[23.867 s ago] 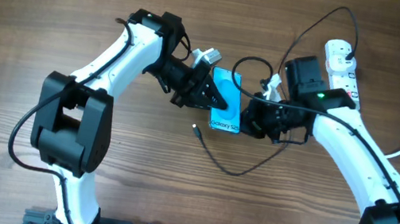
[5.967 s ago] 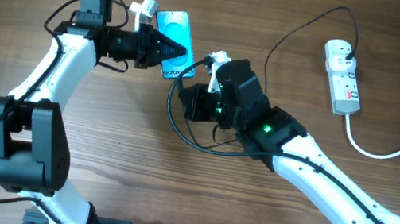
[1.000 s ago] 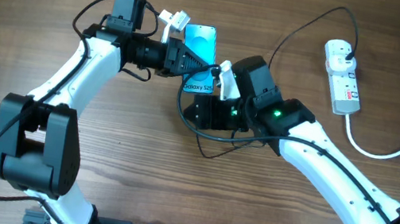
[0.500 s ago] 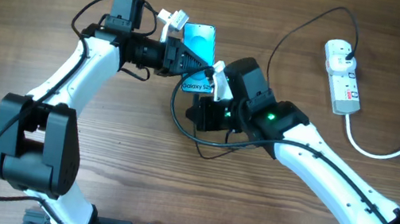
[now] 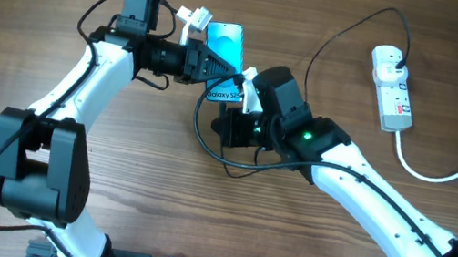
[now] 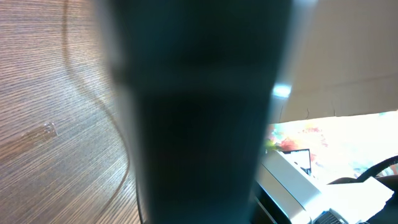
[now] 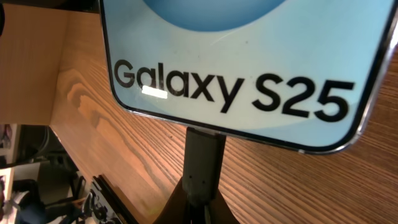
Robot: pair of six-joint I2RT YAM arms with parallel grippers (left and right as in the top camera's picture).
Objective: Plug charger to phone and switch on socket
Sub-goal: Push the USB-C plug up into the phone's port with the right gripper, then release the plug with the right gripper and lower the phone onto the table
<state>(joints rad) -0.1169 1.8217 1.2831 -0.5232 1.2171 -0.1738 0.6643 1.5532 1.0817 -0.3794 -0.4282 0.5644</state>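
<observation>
The phone (image 5: 226, 45) with its teal-blue screen is held off the table, and my left gripper (image 5: 213, 68) is shut on it. In the left wrist view its dark back (image 6: 199, 124) fills the middle of the frame. My right gripper (image 5: 242, 105) is shut on the charger's plug tip (image 7: 204, 158). The tip meets the phone's edge (image 7: 249, 68) below the "Galaxy S25" text; I cannot tell whether it is seated. My right fingers (image 7: 202, 202) close round the plug. The black charger cable (image 5: 319, 55) runs to a white adapter (image 5: 388, 55) on the socket (image 5: 395, 99) at the far right.
The socket's thick white cord (image 5: 443, 172) loops off to the right edge. Slack black cable (image 5: 208, 144) coils on the wood under my right arm and shows in the left wrist view (image 6: 121, 134). The arm bases stand at the table's front edge.
Both grippers have shifted slightly left together, with the phone and plug kept end to end. The socket and its cord have not moved.
</observation>
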